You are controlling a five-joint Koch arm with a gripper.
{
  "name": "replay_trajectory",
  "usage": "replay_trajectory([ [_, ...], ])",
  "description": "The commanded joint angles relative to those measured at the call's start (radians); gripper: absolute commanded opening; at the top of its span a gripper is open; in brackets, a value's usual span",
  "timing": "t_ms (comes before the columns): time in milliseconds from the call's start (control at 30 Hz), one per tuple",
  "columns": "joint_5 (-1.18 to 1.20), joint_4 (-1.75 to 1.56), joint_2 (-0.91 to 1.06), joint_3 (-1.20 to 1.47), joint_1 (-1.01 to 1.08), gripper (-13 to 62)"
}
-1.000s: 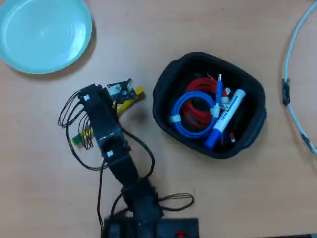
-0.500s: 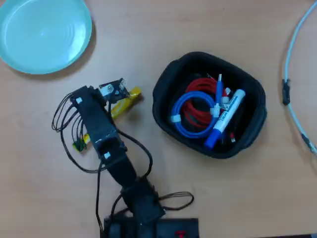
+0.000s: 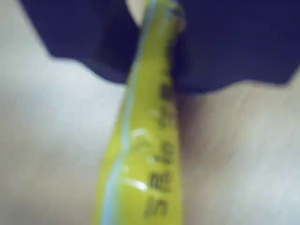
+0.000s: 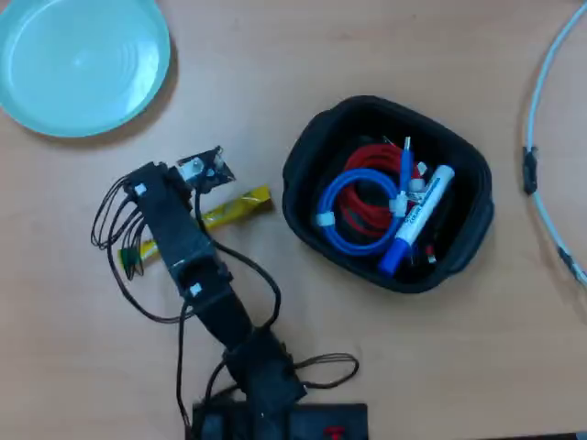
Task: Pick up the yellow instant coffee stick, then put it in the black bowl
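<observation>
The black bowl (image 4: pixel 472 234) sits right of the arm in the overhead view, already holding coiled cables (image 4: pixel 353 206) and a marker pen (image 4: pixel 417 215). The yellow instant coffee stick (image 4: pixel 237 207) lies crosswise under the arm, beside the bowl's rim. The gripper (image 4: pixel 204 172) holds it; its fingers have closed on the stick. I'd keep my grip on the stick, then lift level before swinging over.
</observation>
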Motion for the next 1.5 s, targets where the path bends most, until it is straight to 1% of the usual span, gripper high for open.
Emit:
replay_trajectory([
  [0,0.002,0.028,0.104,-0.054,-0.034,-7.1],
  [433,-0.104,0.029,0.336,-0.092,-0.066,-7.1],
  [667,-0.16,0.031,0.5,-0.101,-0.048,-7.1],
  [800,-0.155,0.034,0.552,-0.101,0.055,-7.1],
  [1000,-0.167,0.021,0.554,-0.106,0.166,-7.1],
  [1100,-0.17,0.011,0.552,-0.106,0.253,-7.1],
  [1300,-0.173,-0.114,0.552,-0.1,0.425,-7.1],
  [1467,-0.173,-0.155,0.551,-0.1,0.54,-7.1],
])
